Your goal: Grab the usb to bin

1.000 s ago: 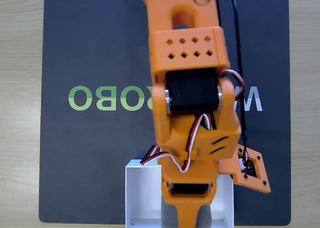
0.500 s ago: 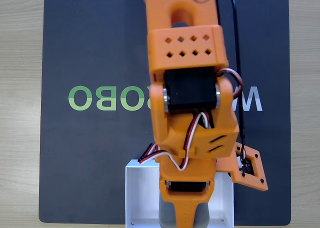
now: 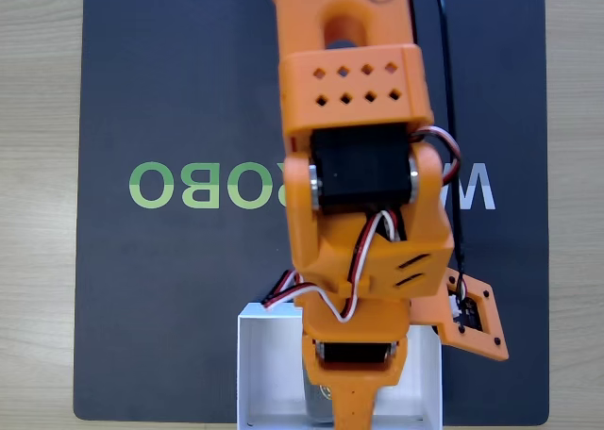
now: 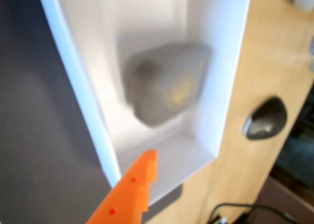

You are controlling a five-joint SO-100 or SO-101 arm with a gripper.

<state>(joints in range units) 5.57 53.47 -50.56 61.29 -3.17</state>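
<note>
Usb (image 4: 167, 84) lies blurred inside the bin (image 4: 78, 86), just beyond the orange pincer (image 4: 140, 177) tip and seemingly apart from it; the drop step looks done or nearly so. The pincer is open, though how far I cannot tell; next, a clean lift away.

the usb (image 4: 167, 81) is a dark grey rounded block with a faint gold mark on its top, blurred in the wrist view, apparently lying inside the bin (image 4: 216, 81). the bin is a shallow white rectangular box with thin walls, sitting at the near edge of a dark mat (image 3: 170, 90) in the fixed view (image 3: 269, 364).
</note>
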